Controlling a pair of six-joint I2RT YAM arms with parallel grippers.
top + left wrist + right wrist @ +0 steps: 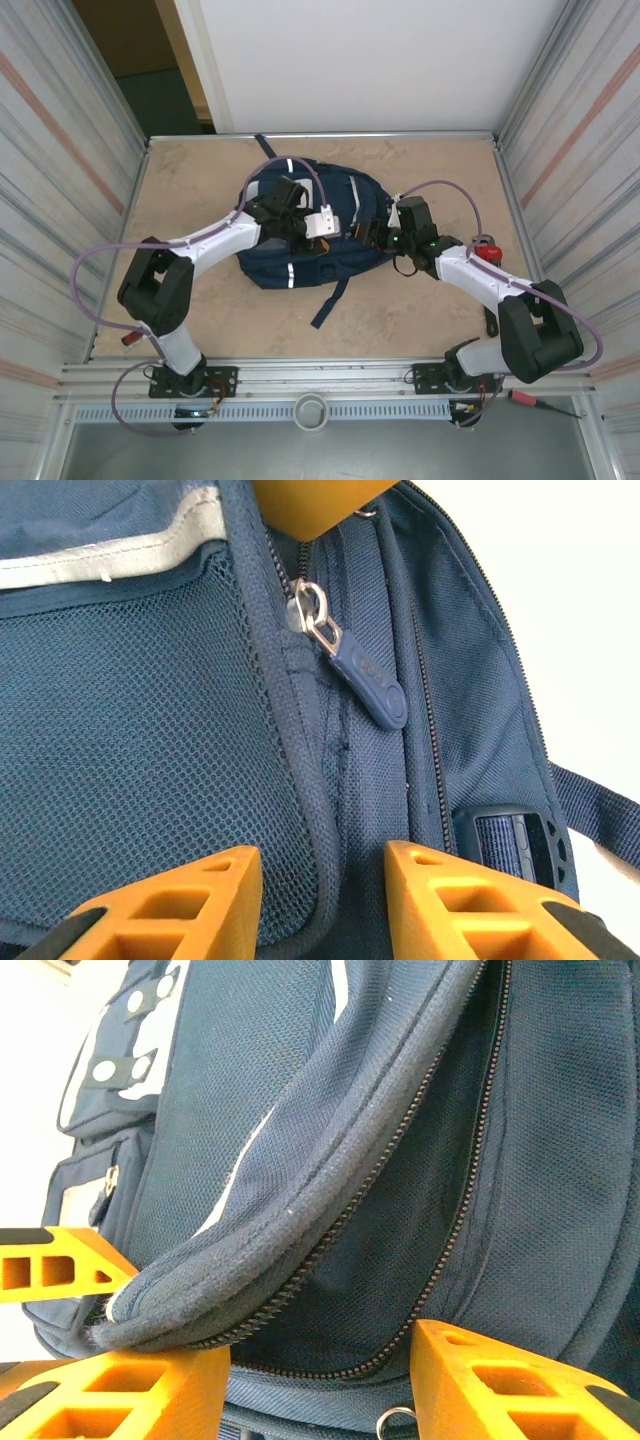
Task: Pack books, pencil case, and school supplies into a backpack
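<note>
The navy backpack (300, 255) lies flat in the middle of the table, with both arms meeting over its right half. My left gripper (322, 855) is open, its orange fingers (200, 895) astride a fabric seam beside the mesh pocket. A blue zipper pull (362, 672) lies just ahead of it. My right gripper (320, 1345) is open too, its jaws standing on either side of the unzipped mouth of the backpack (420, 1190), the upper flap resting over one finger. From above, the left gripper (337, 238) and right gripper (372, 234) almost touch. The books, pencil case and school supplies are out of view.
A dark strap (330, 300) trails from the backpack toward the near edge. A small red object (487, 250) sits by the right wall and a red-handled screwdriver (525, 398) lies on the front rail. Ribbed walls close in both sides.
</note>
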